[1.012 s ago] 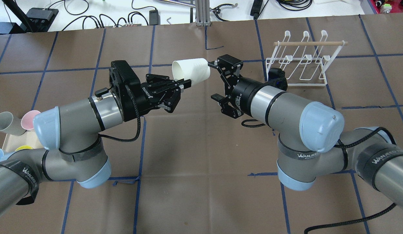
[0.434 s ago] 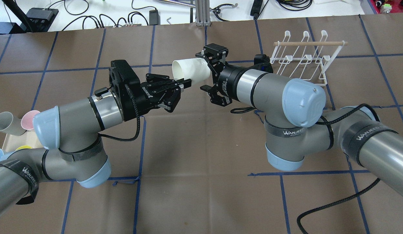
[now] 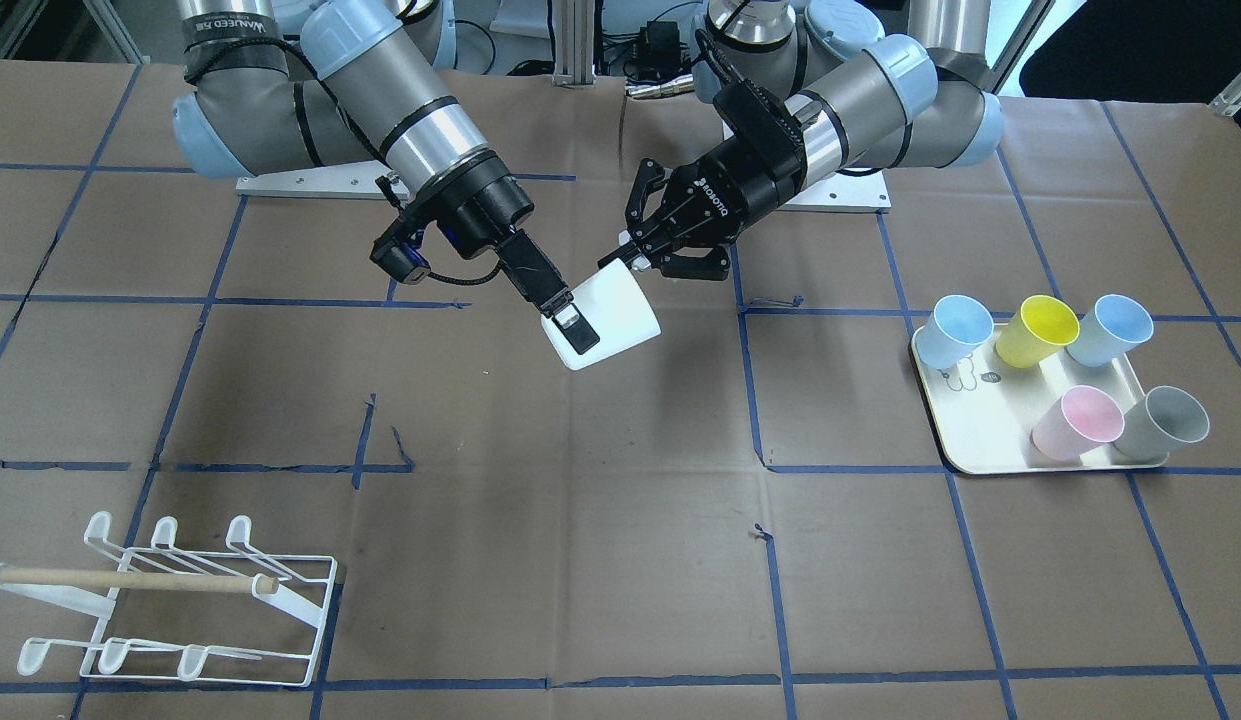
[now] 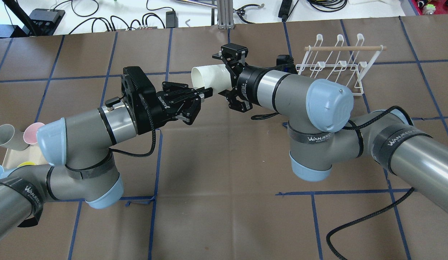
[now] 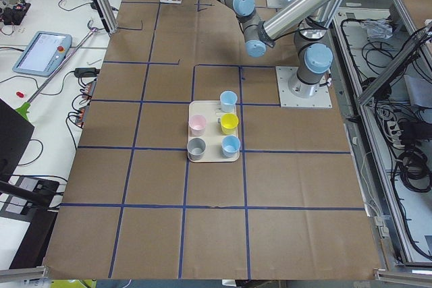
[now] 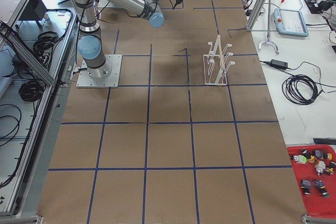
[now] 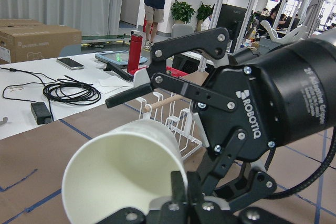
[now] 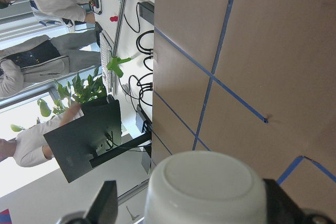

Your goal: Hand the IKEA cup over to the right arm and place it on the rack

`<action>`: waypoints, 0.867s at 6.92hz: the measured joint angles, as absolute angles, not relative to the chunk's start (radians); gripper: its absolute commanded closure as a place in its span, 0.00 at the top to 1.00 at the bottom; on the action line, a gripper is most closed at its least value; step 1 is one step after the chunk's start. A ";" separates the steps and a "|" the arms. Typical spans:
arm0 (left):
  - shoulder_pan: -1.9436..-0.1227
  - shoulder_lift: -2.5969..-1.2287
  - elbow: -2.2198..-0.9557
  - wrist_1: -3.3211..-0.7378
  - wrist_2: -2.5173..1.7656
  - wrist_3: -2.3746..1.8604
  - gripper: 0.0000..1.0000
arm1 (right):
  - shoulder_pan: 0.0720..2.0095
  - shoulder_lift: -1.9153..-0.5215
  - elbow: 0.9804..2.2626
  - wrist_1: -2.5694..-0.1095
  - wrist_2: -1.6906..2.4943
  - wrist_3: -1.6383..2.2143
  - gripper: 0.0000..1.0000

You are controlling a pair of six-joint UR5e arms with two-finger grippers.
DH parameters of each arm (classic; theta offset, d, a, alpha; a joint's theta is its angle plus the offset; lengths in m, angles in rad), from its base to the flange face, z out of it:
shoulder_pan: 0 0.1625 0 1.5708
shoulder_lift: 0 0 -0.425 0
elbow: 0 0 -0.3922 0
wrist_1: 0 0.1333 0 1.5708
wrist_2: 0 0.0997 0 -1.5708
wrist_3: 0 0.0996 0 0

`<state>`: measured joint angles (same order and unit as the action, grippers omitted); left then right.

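cup (image 4: 213, 76) in the air, well apart from rack (image 4: 343, 48); left gripper (image 4: 204, 93) clenched on its rim | right gripper (image 4: 221, 75) spread wide around its base, not gripping | handover looks half done; release and racking left

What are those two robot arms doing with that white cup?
They are passing it from one arm to the other. The left gripper holds the white cup by its rim, up in the air and tipped on its side. The right gripper has its jaws open on either side of the cup's bottom end and is not yet squeezing it. The white wire rack, where the cup should go, stands nearby on the table.
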<state>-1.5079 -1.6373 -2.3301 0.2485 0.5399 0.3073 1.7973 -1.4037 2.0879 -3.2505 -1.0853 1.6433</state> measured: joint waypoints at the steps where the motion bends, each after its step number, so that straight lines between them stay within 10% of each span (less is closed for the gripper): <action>1: -1.508 -1.637 -2.330 0.249 0.540 0.307 0.04 | 1.798 -1.403 2.087 -3.251 -1.084 1.642 0.54; 2: -1.508 -1.637 -2.330 0.249 0.540 0.307 0.05 | 1.798 -1.402 2.088 -3.251 -1.082 1.640 0.46; 6: -1.508 -1.637 -2.326 0.249 0.547 0.291 0.81 | 1.798 -1.402 2.090 -3.252 -1.076 1.634 0.27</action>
<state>-1.5076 -1.6370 -2.3257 0.2488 0.5469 0.2907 1.7981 -1.4025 2.0896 -3.2520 -1.0758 1.6339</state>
